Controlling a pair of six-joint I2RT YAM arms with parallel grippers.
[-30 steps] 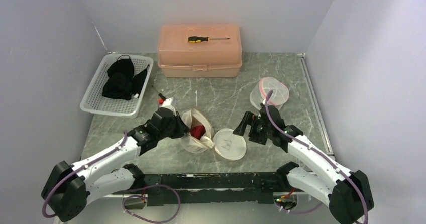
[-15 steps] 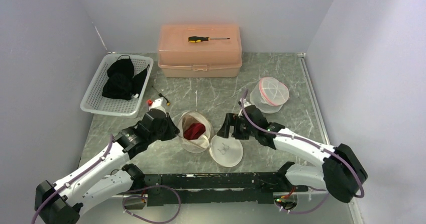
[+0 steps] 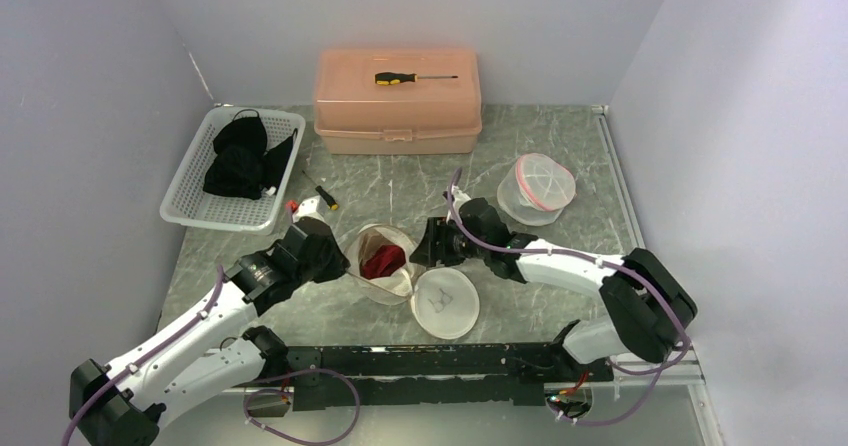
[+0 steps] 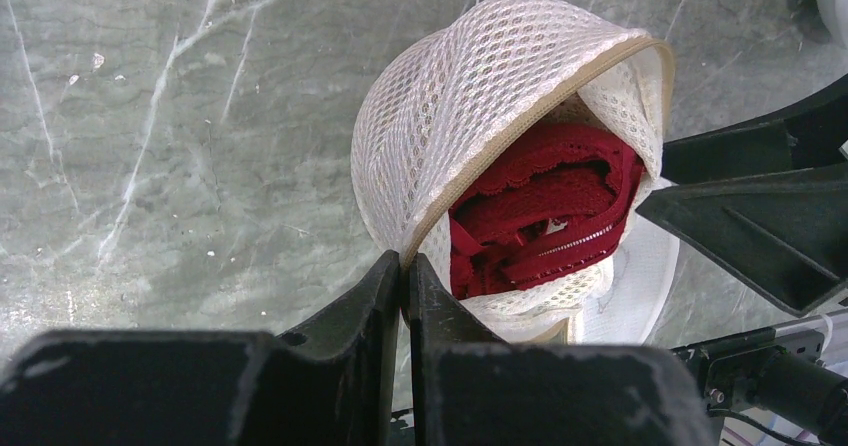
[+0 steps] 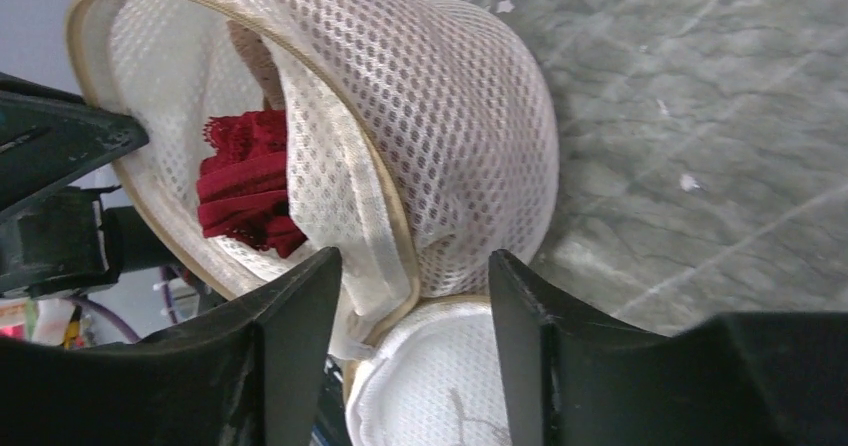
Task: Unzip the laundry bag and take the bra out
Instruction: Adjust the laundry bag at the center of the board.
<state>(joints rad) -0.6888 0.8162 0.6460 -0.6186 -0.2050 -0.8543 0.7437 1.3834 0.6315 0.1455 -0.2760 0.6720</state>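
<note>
Mid-tabletop [image 3: 420, 178], between the two arms: white mesh laundry bag [image 4: 470, 106], unzipped and gaping, red lace bra [image 4: 540, 211] bunched inside at the mouth. Left claw [image 4: 403, 266] clenched on the bag's tan rim, just beside the bra but not touching it. Right claw [image 5: 412, 266] closing, fingers spread astride the opposite rim and mesh wall, bra deeper in and clear of both. Round mesh flap [image 3: 445, 304] flat on the table at the bag's front right.

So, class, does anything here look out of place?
A screwdriver lies loose on the storage box lid, and a smaller tool lies on the table near the basket: stray tools amid laundry.
</note>
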